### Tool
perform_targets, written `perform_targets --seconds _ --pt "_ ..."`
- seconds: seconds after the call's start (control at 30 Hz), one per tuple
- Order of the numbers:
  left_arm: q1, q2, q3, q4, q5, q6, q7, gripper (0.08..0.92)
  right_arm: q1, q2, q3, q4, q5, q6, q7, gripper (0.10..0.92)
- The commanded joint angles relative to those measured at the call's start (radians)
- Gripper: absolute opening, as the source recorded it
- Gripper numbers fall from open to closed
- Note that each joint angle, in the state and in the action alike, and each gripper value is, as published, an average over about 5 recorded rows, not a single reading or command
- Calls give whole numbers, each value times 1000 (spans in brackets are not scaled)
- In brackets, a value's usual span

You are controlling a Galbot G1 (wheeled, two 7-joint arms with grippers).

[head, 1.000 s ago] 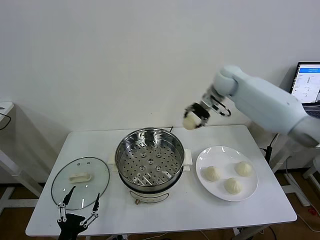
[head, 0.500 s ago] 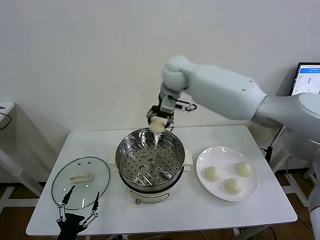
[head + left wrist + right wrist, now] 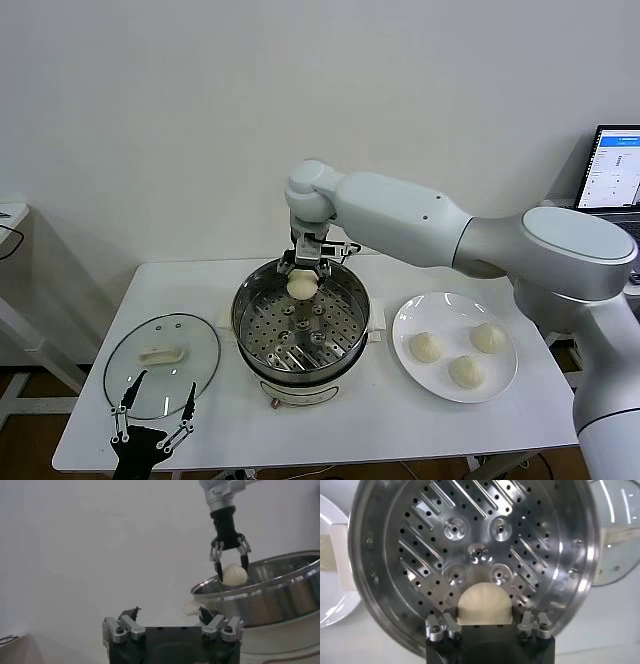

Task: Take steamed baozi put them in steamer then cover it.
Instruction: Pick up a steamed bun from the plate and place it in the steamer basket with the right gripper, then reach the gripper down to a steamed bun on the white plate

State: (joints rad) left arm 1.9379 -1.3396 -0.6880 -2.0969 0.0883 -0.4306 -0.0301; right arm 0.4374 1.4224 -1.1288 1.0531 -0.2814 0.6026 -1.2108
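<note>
My right gripper is shut on a cream-white baozi and holds it inside the far rim of the steel steamer. In the right wrist view the baozi sits between the fingers just above the perforated tray. The left wrist view shows the same baozi at the pot's rim. Three more baozi lie on the white plate to the right. The glass cover lies flat on the table left of the steamer. My left gripper is open at the front left edge, just in front of the cover.
The white table bears the steamer in the middle, the cover on the left and the plate on the right. A laptop screen stands beyond the table's right end. A wall is close behind.
My right gripper has carried the baozi leftward from above the plate side and down into the steamer's far side. The left gripper has not moved.
</note>
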Motion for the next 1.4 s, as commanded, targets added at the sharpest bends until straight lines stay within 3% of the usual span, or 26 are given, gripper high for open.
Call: perform_targets --seconds 0.03,0.5,0.67,0.87,1.13,1.27,1.4 --pt "0 -1 -4 -4 0 -1 -3 823 -33 35 -9 -34 -42 -4 1 712" --pt "1 -3 -24 -16 -11 -5 -9 823 -51 67 -2 -74 -44 -21 16 752" --pt "0 -4 -27 -21 -19 -4 -9 823 -33 30 16 -25 -15 -35 0 810" --pt "-1 -7 -21 -30 -20 2 -9 823 56 -108 78 97 176 -179 -82 822" --pt "-4 -3 -11 -26 -13 -1 -9 823 256 -367 -20 104 625 -561 -113 823" --pt "-7 -1 -3 -22 -5 -4 -9 823 261 -477 -122 68 713 -673 -129 823" --pt "-9 1 0 -27 -3 -3 -10 823 219 -571 -213 80 705 -714 -109 823"
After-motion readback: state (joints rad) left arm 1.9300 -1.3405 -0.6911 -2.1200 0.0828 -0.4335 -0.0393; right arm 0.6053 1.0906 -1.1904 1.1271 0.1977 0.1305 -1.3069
